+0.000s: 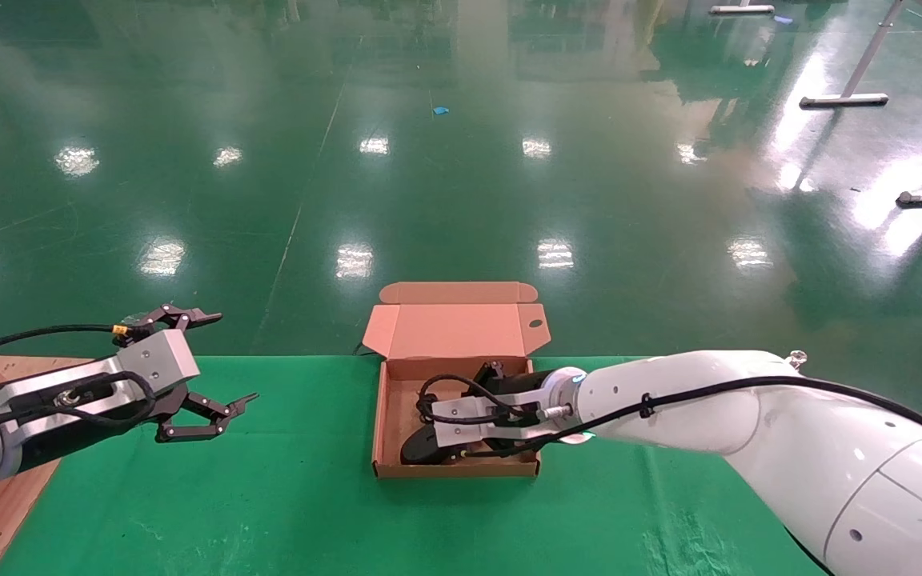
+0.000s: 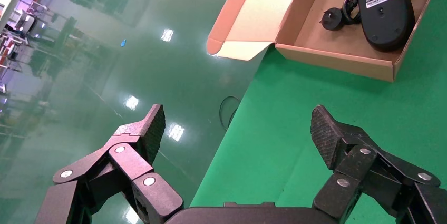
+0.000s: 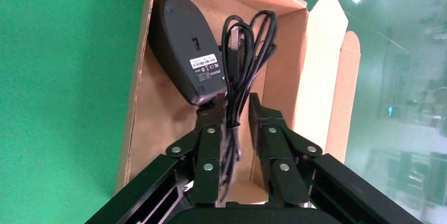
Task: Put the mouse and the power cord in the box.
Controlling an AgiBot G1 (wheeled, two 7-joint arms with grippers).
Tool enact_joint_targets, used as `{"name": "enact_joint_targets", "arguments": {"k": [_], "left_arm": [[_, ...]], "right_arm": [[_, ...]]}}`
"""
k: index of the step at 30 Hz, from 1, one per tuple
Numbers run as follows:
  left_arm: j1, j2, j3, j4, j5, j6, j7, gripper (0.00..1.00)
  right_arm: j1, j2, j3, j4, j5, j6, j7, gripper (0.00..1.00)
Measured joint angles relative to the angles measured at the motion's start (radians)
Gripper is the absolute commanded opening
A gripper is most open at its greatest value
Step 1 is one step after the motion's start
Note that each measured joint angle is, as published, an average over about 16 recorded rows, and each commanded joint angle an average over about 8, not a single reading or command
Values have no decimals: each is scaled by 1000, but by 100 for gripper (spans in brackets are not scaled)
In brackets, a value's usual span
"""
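Black mouse [image 3: 184, 45], pale label up, in brown box [image 3: 138, 103].

Mouse [image 3: 184, 50] (label up) and power cord [image 3: 248, 60] inside open box [image 3: 134, 118].

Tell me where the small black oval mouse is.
The small black oval mouse lies label-up inside the brown cardboard box, at its near left corner, beside the right gripper.

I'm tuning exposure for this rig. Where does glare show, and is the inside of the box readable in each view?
Head view: bright lamp reflections dot the glossy floor; the right gripper covers much of the box. Left wrist view: the mouse label shows clearly, evenly lit. Right wrist view: the power cord is sharp, with floor glare beyond.
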Motion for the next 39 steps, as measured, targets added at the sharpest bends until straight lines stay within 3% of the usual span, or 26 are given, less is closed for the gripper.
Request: {"name": "enact_joint_targets", "arguments": {"k": [13,39], "left_arm": [[26,9,-76,-8,-34,103,-36,100],[134,45,-399,-40,-178,543,-186,100]], "right_arm": [[-43,64,95,60,64,-80,28,100],[-274,386,556,343,409,-456,169,100]]}}
